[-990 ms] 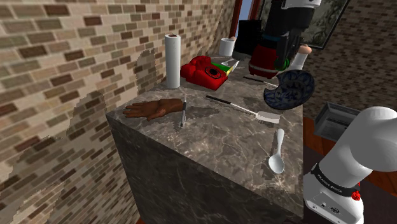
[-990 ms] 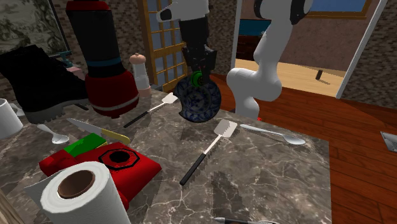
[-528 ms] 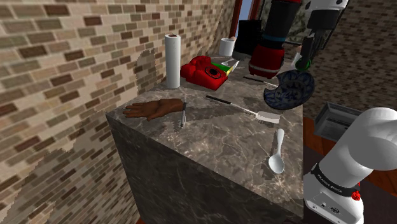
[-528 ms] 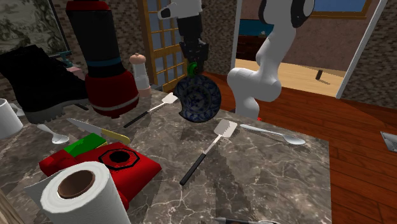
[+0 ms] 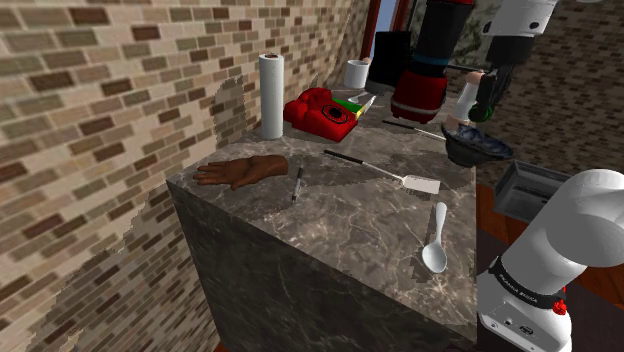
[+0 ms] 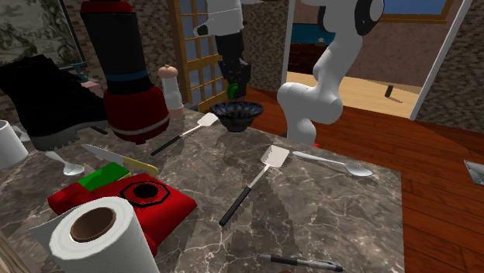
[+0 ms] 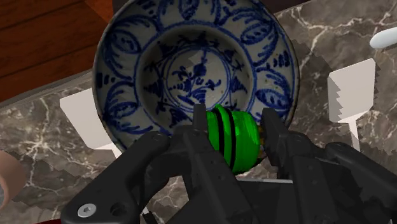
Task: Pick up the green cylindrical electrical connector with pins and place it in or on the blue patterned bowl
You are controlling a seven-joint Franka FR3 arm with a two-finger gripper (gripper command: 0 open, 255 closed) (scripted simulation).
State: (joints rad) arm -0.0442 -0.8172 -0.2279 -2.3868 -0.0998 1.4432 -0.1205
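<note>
Halfway or better through the job, judging from the layout. Clasping the green ribbed connector (image 7: 236, 140) across its barrel with the pincer (image 7: 234, 126), pressing on it from either side, keeping the grooved body crosswise and preventing any rolling out. Not making out any pins from here. Hanging it in the air above the blue patterned bowl (image 7: 191, 63), a little off the middle toward one rim, seemingly lining up for a drop rather than a set-down. Confirming this from the shoulder view: pincer (image 5: 487, 98) pointing downward, carrying a glint of green above the bowl (image 5: 477, 148) and not touching it. Noting the bowl sitting upright near the edge of the marbled worktop (image 6: 326, 209), mouth facing up, ready for catching. Flanking it, one white spatula (image 7: 351, 89) and a second spatula (image 7: 81, 121), both lying outside the rim. Needing, probably, only a slight lowering and a parting of the fingers; risking a bounce off the sloped wall if letting go too high, given the round body.
</note>
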